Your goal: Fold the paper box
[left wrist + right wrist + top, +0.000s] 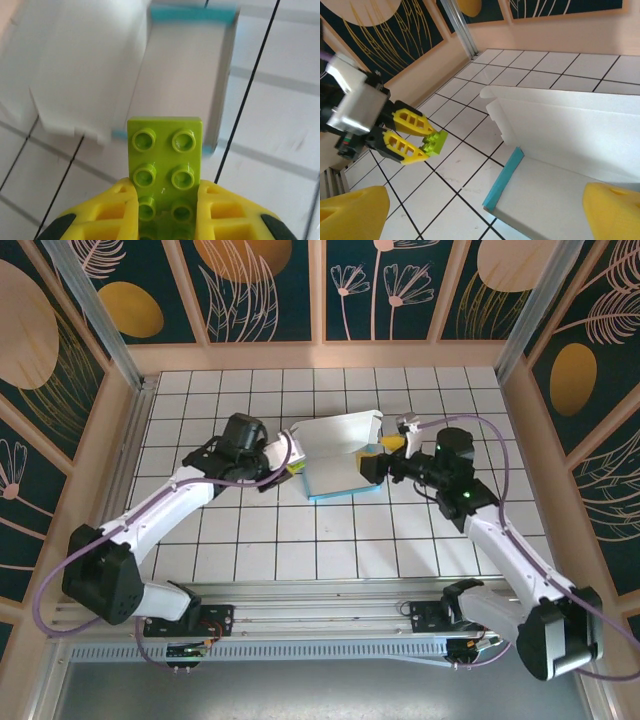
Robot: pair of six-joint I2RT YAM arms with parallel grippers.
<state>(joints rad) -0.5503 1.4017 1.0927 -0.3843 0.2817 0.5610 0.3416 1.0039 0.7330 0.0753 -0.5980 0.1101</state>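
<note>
on the left, the left gripper [287, 467] is seen clamped on a small lime-green studded plastic block [165, 155], which is held just beside the left edge of the thin white paper box with teal edging [335, 455]. in the middle, that paper box is found lying on the white tiled bench [250, 540], with its base flat and a white panel raised along its far side. on the right, the right gripper [381, 454] is spread wide with nothing held, and is placed at the box's right end. trouble can be foreseen: if the block is pushed in too hard, the light card could be shoved sideways or creased off its fold lines.
</note>
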